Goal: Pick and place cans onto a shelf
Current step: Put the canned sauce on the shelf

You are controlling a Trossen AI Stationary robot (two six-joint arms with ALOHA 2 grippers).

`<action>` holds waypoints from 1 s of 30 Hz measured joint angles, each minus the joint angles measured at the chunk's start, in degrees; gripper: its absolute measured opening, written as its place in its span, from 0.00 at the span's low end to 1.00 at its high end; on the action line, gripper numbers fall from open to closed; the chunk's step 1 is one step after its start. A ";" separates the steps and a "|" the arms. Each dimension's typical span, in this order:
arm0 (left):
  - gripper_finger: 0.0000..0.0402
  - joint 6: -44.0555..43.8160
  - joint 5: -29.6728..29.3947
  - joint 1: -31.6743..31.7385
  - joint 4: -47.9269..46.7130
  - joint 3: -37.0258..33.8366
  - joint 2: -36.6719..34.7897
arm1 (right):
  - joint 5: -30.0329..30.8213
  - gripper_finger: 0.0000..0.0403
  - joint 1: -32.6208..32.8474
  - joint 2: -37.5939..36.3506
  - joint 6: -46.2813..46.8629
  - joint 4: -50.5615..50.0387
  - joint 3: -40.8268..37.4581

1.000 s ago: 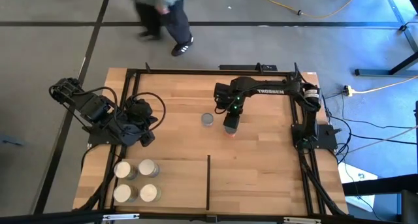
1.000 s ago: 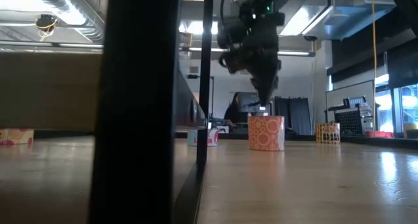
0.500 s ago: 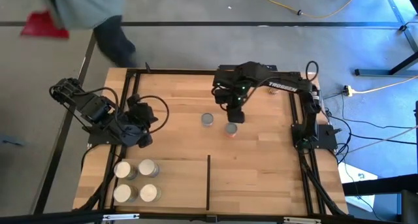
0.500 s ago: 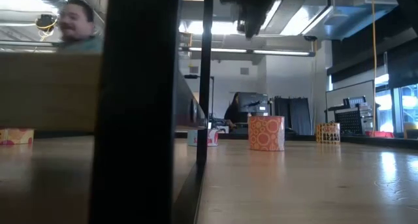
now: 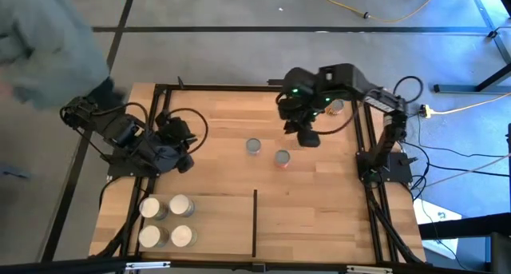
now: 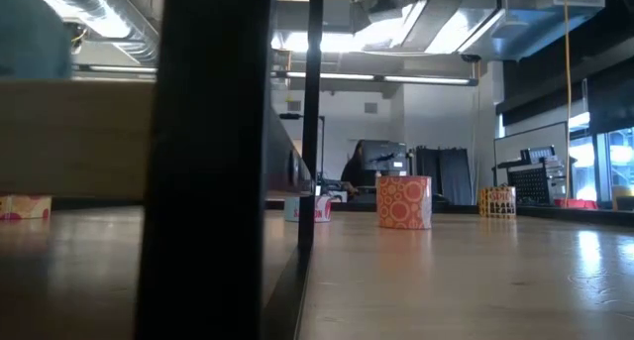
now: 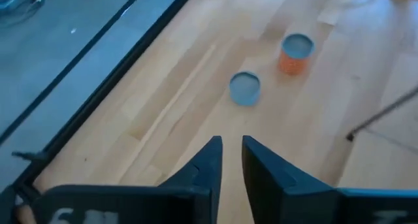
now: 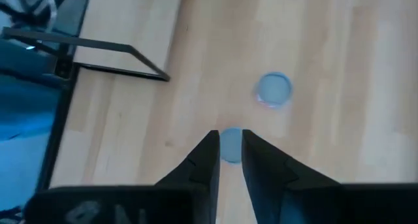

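Note:
Two cans stand on their bases on the table's middle: a grey-topped can (image 5: 254,147) (image 7: 245,89) and an orange-labelled can (image 5: 282,157) (image 7: 295,53) (image 6: 403,202). Several pale-topped cans (image 5: 165,221) stand on the shelf (image 5: 219,226) at the near left, by its black divider (image 5: 255,222). My right gripper (image 5: 310,138) (image 8: 229,142) hangs high above the table, just far and right of the two cans, open by a narrow gap and holding nothing. My left gripper (image 5: 185,150) (image 7: 232,152) hovers at the left, pointing toward the cans, also narrowly open and holding nothing.
The black table frame (image 5: 160,98) runs round the tabletop. A person (image 5: 48,42) moves past the far left corner. Bare wood (image 5: 319,218) lies right of the divider. In the low view a dark upright (image 6: 208,162) blocks the left half.
My right gripper has risen from just above the orange-labelled can, gone toward the far right and left the low view. The can stays standing where it was. A person has walked leftward beyond the table's far edge.

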 joint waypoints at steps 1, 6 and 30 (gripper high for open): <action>0.15 -0.53 0.51 0.84 0.02 0.00 0.00 | 1.21 0.17 0.00 -0.75 0.00 0.00 -0.02; 0.21 3.03 1.83 5.03 1.50 0.00 0.00 | 10.80 0.17 -0.07 -3.72 0.08 0.00 -0.11; 0.20 79.72 42.20 31.06 47.33 0.04 15.54 | 18.39 0.17 -0.20 -13.19 15.50 0.17 -0.15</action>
